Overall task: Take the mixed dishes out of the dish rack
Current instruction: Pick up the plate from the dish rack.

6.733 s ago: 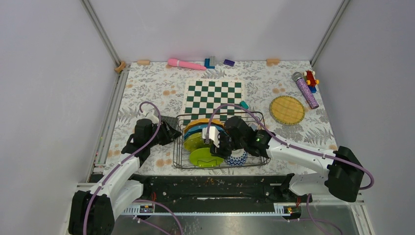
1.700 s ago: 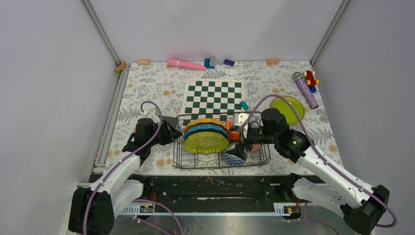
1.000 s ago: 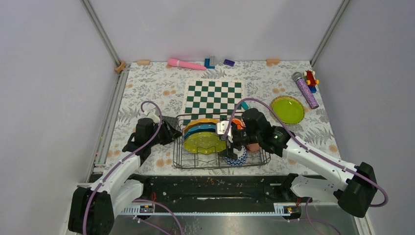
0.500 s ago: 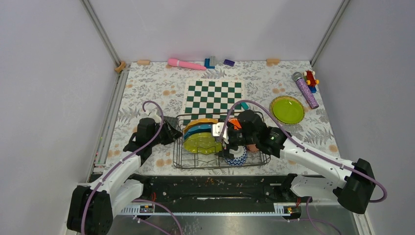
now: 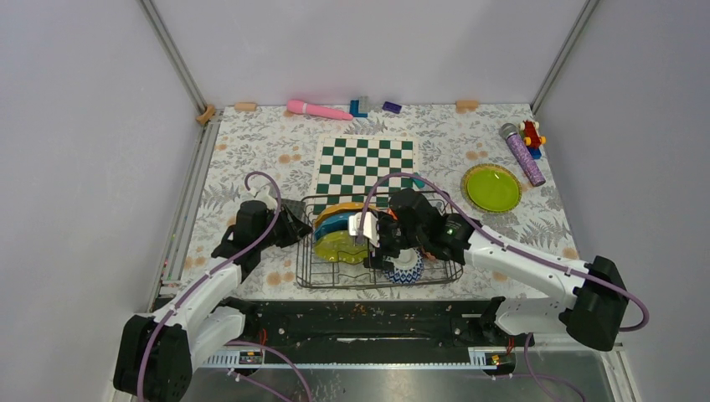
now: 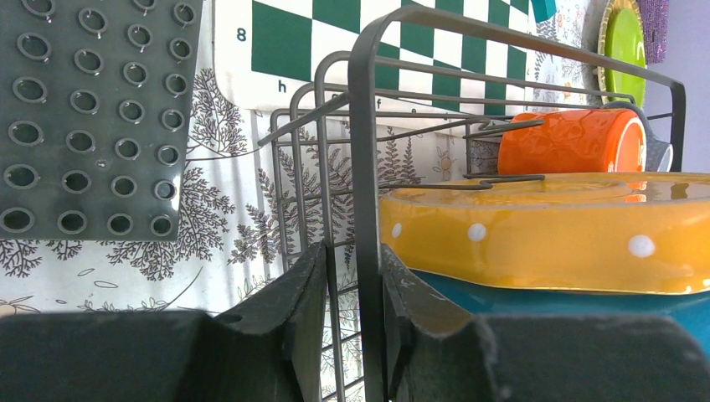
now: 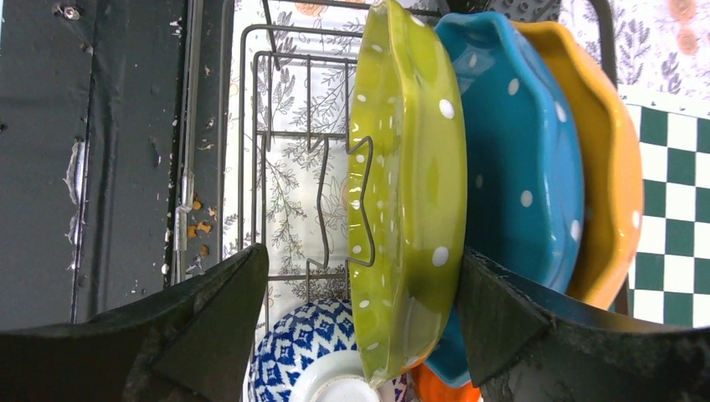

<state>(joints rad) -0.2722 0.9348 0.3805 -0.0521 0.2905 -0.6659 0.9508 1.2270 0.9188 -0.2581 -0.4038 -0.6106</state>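
The dish rack (image 5: 435, 272) holds three upright plates: lime green (image 7: 410, 193), teal (image 7: 519, 167) and yellow-orange (image 7: 607, 184). A blue-and-white bowl (image 7: 301, 352) and an orange cup (image 6: 573, 142) lie beside them. My right gripper (image 7: 364, 253) is open and straddles the lime green plate's rim; the far finger is close against the plate, the near one stands apart. My left gripper (image 6: 353, 249) is shut on the upright wire of the rack (image 6: 368, 126) at its left end. Another lime green plate (image 5: 491, 188) lies flat at the right rear.
A green-and-white chessboard (image 5: 365, 163) lies just behind the rack. A dark grey studded mat (image 6: 92, 117) sits left of it. A pink toy (image 5: 316, 109), small blocks, a glittery microphone (image 5: 523, 155) and a red toy (image 5: 531, 132) line the back and right edges.
My right arm left a lime green plate at the right rear and swung back left over the rack. Its jaws now straddle the upright lime plate and have opened much wider. The left arm stayed put.
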